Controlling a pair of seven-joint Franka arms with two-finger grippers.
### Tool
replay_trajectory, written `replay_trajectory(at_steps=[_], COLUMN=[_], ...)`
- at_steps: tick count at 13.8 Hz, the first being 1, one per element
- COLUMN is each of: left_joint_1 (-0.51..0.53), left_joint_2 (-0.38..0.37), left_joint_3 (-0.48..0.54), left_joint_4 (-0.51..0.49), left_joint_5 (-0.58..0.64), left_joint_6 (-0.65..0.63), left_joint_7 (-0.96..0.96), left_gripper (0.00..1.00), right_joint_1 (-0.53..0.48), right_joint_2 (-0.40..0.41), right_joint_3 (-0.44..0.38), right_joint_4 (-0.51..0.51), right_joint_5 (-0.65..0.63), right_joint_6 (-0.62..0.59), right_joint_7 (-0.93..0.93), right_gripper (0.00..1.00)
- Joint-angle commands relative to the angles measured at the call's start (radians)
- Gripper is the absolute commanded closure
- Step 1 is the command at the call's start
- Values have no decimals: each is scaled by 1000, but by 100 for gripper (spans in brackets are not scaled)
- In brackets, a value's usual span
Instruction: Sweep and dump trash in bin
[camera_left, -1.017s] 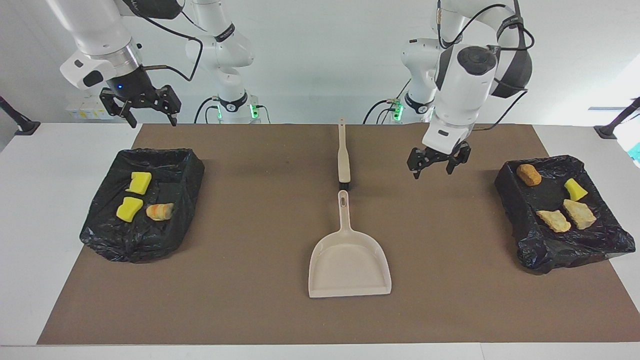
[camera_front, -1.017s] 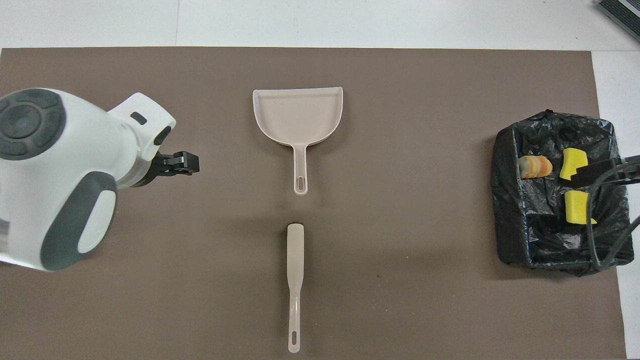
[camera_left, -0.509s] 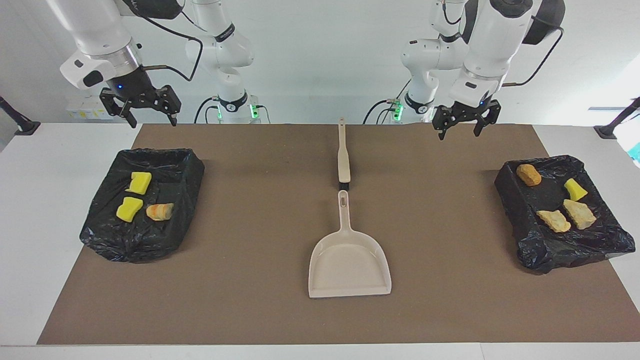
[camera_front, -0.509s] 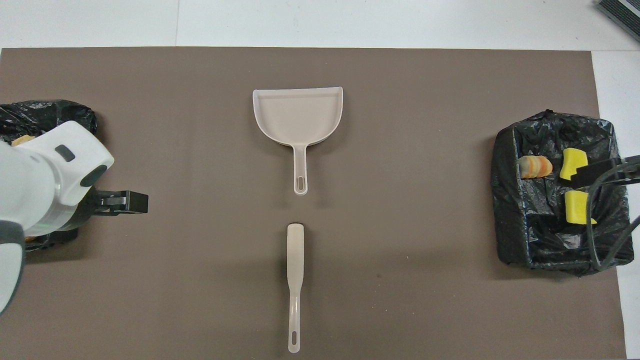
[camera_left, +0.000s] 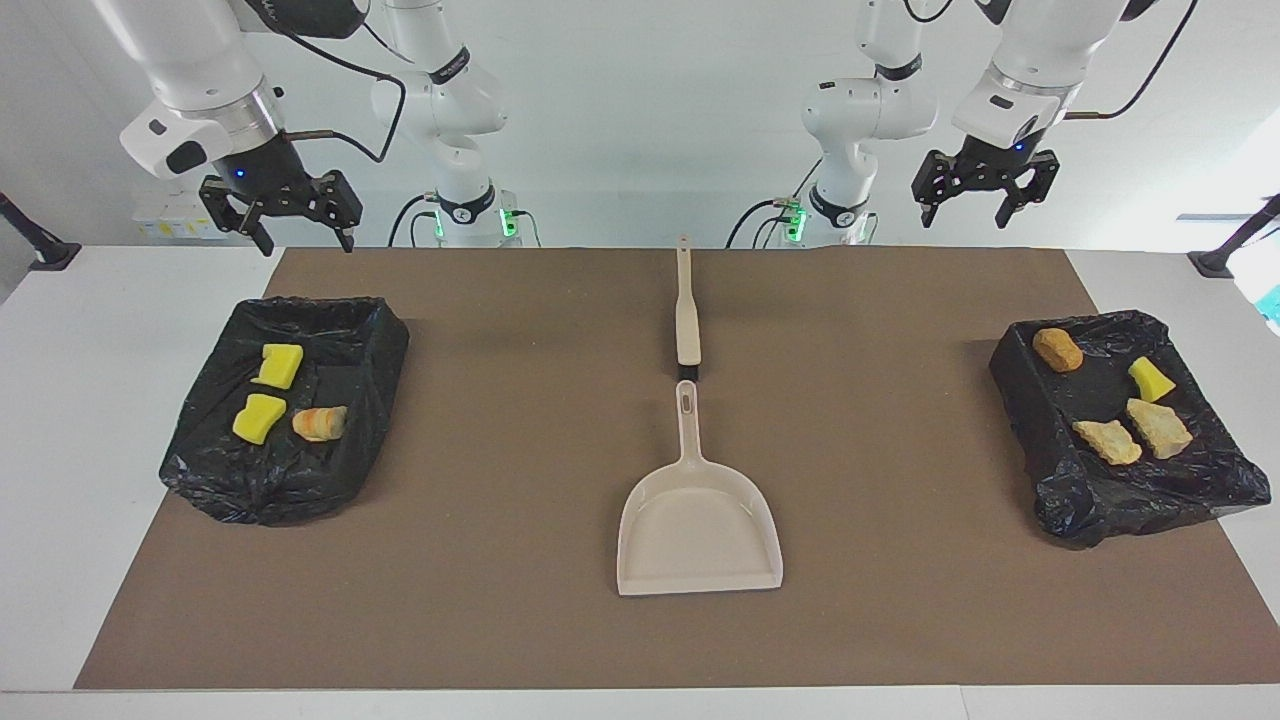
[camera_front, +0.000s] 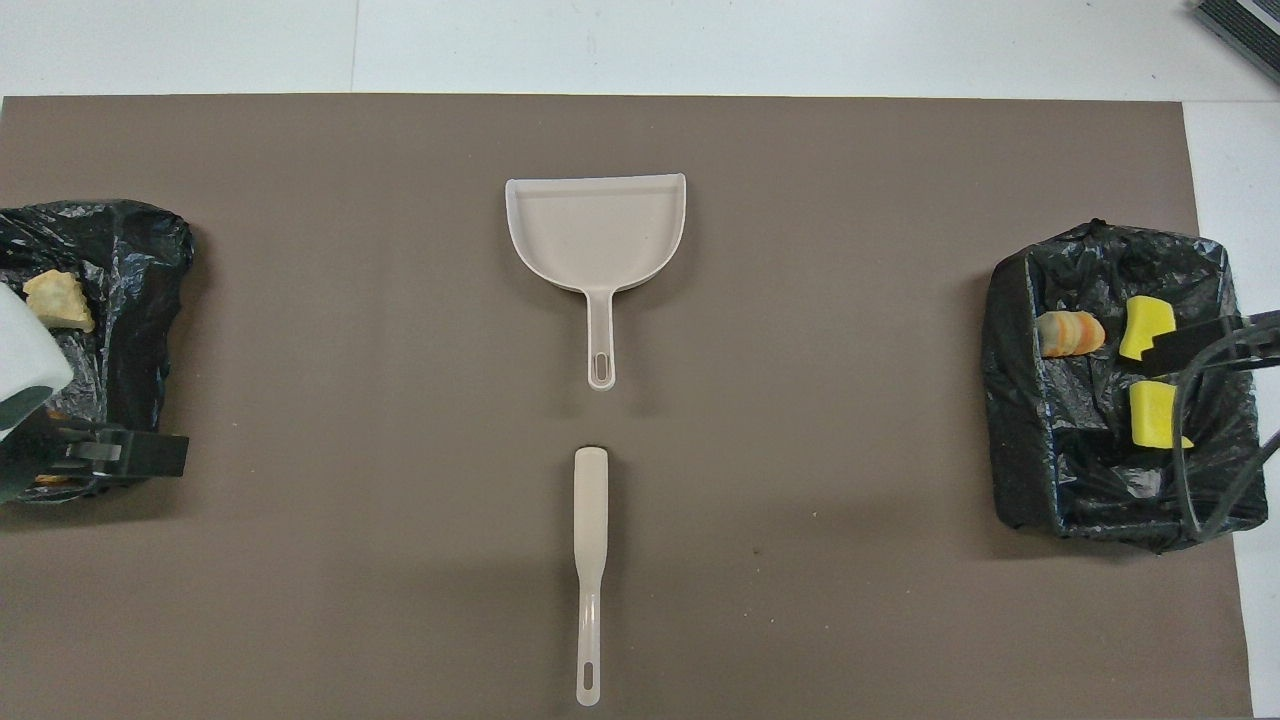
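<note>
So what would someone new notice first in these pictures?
Two black-lined bins, one at each end of the table, hold bright foam chunks: three at the right arm's end, four at the left's. Between them, mid-mat, lie an empty beige dustpan and its brush, untouched, nearer the robots.

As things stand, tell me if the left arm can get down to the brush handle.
Probably yes. The left gripper hangs open and empty, raised high; the brush lies alone on the mat, nearer the robots than the dustpan, nothing covering it.

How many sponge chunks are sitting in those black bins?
7. Three lie in the bin at the right arm's end: two yellow, one striped orange. Four lie in the other bin: orange, yellow, two tan.
</note>
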Motion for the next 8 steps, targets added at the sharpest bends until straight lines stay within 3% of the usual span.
replay_trajectory(at_steps=[1,4,8], left_joint_1=[12,64,67], left_joint_2=[106,198,194], left_joint_3=[1,5,5], left_joint_4=[160,287,295], left_joint_5=[-13,-10,-15], left_joint_6=[-81,-146,-132], left_joint_7=[26,58,71], left_gripper=[0,0,0], right_joint_1=[-3,-4,-4], right_joint_2=[-17,-17,-17], right_joint_3=[2,2,1], right_joint_4=[-21,-21,-21], right_joint_5=[15,15,15], right_joint_6=[16,16,16], right_joint_7=[15,15,15], right_gripper=[0,0,0])
